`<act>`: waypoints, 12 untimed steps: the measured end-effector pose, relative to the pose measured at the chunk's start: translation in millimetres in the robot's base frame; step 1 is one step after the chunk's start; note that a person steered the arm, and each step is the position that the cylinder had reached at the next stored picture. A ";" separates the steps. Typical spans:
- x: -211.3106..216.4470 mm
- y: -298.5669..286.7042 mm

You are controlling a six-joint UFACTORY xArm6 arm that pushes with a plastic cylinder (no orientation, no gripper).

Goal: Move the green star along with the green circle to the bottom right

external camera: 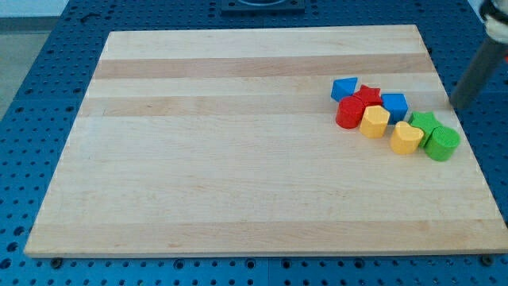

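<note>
Green star and green circle lie at the view's right side of the table, about mid-height, near the right edge. The two touch: star is up-left, circle is just below-right of it. My tip is up and to the right of both, near the star but apart from it, w/ a strip of bare wood between. It stands just at the table's right edge; the dark rod goes up-right out of the view. About jaws: the arm has none, only the rod, so no wide or narrow state can be told.

Count: 8 blocks, all in one tight cluster. Green: 2, the star and the circle. Yellow: 2, one yellow block touching the star's left side, one more yellow block further left; the first is a heart, the further one looks many-sided, exact form I cannot tell. Red: 2, a red cylinder at the cluster's left and a red star above it. Blue: 2, a blue block at the top-left of the cluster and a blue block right of the red star; shapes not clear.
</note>
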State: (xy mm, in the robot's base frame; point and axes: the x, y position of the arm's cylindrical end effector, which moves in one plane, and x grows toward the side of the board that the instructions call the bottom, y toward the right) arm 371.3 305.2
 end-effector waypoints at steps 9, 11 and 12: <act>46.8 -14.3; 34.6 -77.0; 40.1 -65.5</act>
State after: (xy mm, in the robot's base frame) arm 411.3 239.7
